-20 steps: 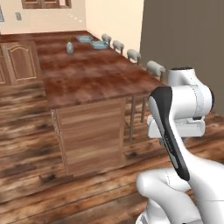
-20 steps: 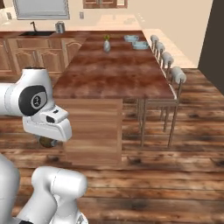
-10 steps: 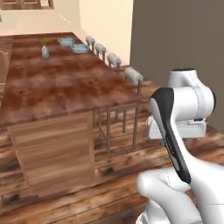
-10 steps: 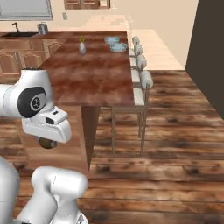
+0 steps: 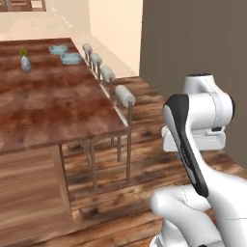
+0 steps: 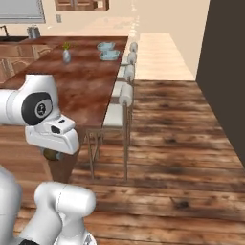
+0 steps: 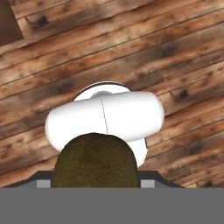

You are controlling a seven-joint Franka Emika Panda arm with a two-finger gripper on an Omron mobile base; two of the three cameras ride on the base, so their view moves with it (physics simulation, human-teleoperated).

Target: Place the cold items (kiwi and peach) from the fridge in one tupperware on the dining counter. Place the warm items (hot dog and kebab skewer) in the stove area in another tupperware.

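Note:
A dark olive-brown kiwi sits low in the hand view, with my gripper shut on it; its fingertips are hidden behind the fruit. The kiwi also peeks out under the white hand in the right base view, held over the wood floor. The dining counter stretches away on the left. Two pale blue tupperware tubs stand at its far end. The peach, hot dog, kebab skewer and stove area are out of view.
A row of cushioned stools lines the counter's right side. A small vase stands near the tubs. A tall dark wall-like block rises on the right. Plank floor lies open between it and the stools.
The whole picture has shifted: the base has moved, so the counter now lies further left and the dark block fills more of the right. The kiwi stays in the grip.

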